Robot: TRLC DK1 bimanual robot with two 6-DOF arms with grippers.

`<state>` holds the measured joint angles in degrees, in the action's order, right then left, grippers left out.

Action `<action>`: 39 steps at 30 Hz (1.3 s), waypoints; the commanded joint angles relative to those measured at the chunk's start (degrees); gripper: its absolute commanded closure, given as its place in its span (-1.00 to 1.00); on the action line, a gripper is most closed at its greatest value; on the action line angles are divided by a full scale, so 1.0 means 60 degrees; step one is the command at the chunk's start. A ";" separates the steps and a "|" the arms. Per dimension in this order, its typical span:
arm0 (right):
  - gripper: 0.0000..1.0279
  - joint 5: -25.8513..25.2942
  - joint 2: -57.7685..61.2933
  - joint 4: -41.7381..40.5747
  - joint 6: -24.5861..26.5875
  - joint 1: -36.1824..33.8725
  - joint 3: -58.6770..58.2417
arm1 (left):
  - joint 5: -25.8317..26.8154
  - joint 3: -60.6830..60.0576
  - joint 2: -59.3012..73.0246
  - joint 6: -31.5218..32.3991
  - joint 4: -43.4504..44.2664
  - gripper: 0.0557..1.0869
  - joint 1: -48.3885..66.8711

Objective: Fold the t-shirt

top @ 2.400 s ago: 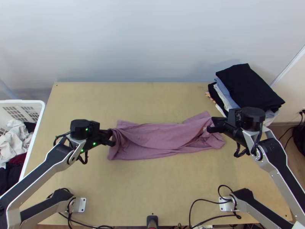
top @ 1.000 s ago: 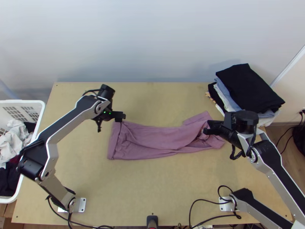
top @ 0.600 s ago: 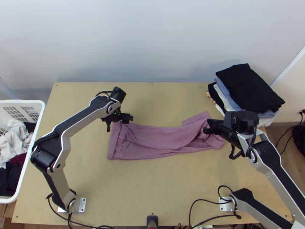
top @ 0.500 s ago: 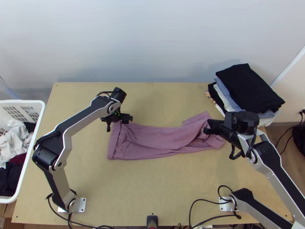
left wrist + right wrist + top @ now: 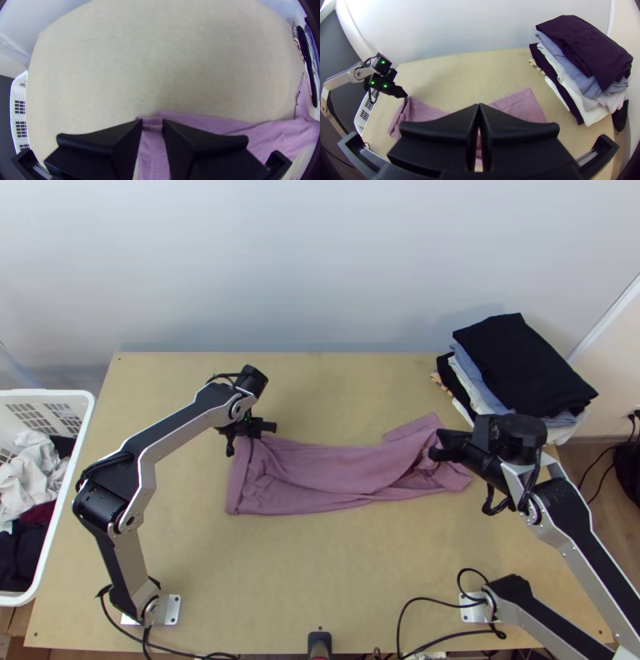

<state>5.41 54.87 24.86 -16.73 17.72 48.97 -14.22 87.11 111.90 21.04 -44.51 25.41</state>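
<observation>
Looking soft and floppy, the shirt (image 5: 336,466) mid-surface (image 5: 320,556) is pinched at its ten o'clock corner, by the left claw (image 5: 152,123), with the right claw (image 5: 479,105) pressed together near three o'clock.

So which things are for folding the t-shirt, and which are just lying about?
For the job:
the pinkish-purple t-shirt, bunched lengthwise
the left gripper, shut on its edge
the right gripper, shut
the table underneath

Just lying about:
the pile of folded clothes
the white basket
the clothes inside it
</observation>
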 commanded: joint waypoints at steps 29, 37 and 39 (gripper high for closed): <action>0.95 0.1178 0.4404 0.2697 -0.0668 -0.1356 0.5740 | -0.0033 0.0306 -0.3313 0.0507 0.0666 0.92 -0.2096; 0.95 0.1471 0.6821 0.3195 0.0240 -0.2059 0.9958 | -0.0121 0.2357 -0.3283 -0.0078 0.1838 0.92 -0.2975; 0.95 0.1603 0.7583 0.3547 0.0430 -0.2264 1.1277 | -0.0121 0.2869 -0.3166 -0.0342 0.2101 0.92 -0.3224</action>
<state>14.13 95.50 44.45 -16.56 5.69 107.00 -14.26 99.37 94.30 21.17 -33.80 8.05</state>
